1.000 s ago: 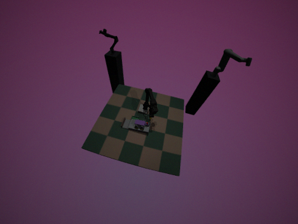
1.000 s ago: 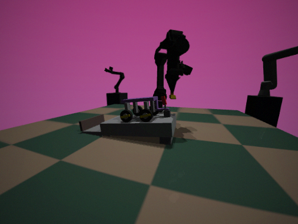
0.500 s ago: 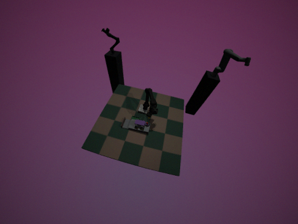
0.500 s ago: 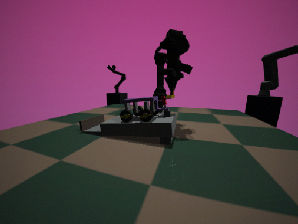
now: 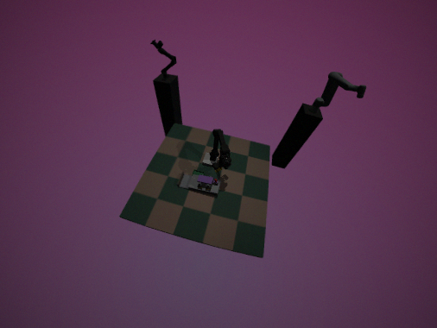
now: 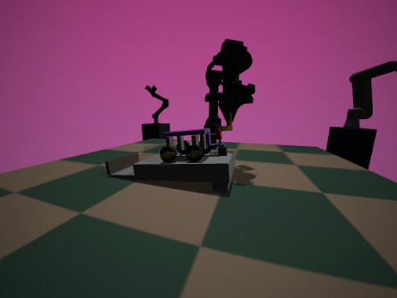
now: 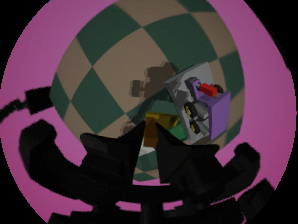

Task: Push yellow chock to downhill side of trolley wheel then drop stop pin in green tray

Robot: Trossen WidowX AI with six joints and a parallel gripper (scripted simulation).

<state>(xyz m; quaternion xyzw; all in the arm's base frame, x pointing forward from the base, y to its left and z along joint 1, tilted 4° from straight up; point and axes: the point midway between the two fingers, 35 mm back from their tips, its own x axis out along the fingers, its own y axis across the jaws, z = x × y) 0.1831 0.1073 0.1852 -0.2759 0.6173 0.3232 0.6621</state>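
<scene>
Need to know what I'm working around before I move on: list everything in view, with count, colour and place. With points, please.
trolley (image 5: 205,179) (image 6: 184,132) (image 7: 220,117): 1, purple, on ramp
ramp (image 5: 193,183) (image 6: 180,171) (image 7: 180,90): 1, grey, on board
stop pin (image 5: 215,181) (image 6: 219,132) (image 7: 208,90): 1, red-headed, trolley's uphill end
chock (image 5: 218,169) (image 6: 226,128) (image 7: 162,119): 1, yellow and orange, in hand
tray (image 5: 198,173) (image 7: 178,132): 1, green, beside ramp
pale object (image 5: 207,160): 1, whitish, near arm
board (image 5: 194,217) (image 6: 251,219) (image 7: 115,65): 1, green-and-tan checks, underneath
pedestals (image 5: 168,101) (image 6: 351,147): 2, black, beyond board
other arms (image 5: 174,59) (image 6: 362,94): 2, dark, atop pedestals
arm (image 5: 220,142) (image 6: 235,56): 1, black, behind ramp
hand (image 5: 219,168) (image 6: 230,118) (image 7: 149,124): 1, black, above board
</scene>
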